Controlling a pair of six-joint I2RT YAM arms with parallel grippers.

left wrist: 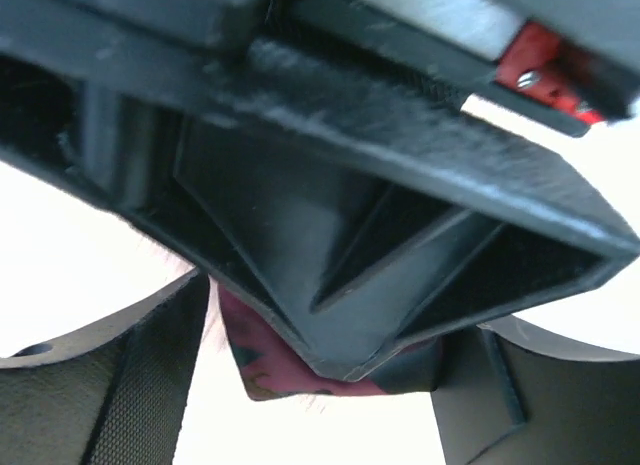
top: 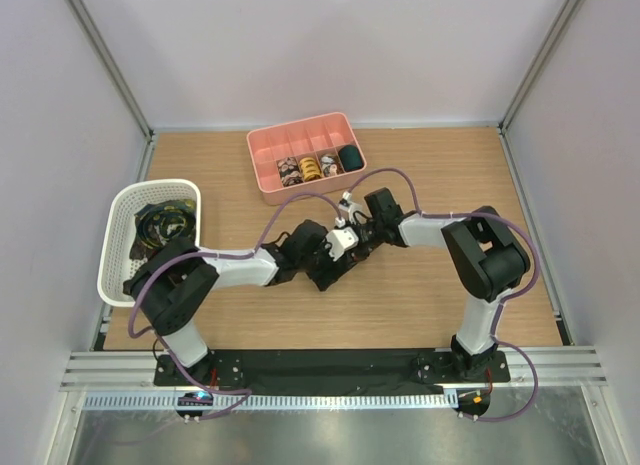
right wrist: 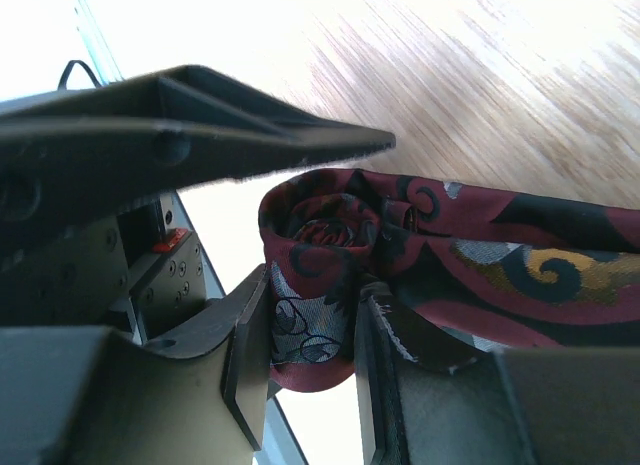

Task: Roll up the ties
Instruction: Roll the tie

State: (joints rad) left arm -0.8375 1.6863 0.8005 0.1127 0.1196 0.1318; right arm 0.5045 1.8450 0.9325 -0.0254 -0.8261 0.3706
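My right gripper [right wrist: 312,357] is shut on a small spiral coil of a dark red tie [right wrist: 318,247] with black, grey and gold prints. The tie's loose tail [right wrist: 520,270] runs off to the right above the wooden table [right wrist: 500,75]. In the left wrist view the right gripper's black body [left wrist: 330,245] fills the frame. A red corner of the tie [left wrist: 270,360] pokes out below it, between the widely spread fingers [left wrist: 110,385] of my left gripper [left wrist: 330,385], which do not touch it. From above, the left gripper [top: 328,272] and right gripper [top: 352,247] meet mid-table.
A pink divided tray [top: 268,145] at the back holds several rolled coils [top: 310,168]. A white mesh basket [top: 120,225] at the left edge holds loose dark ties [top: 160,225]. Purple cables loop over both arms.
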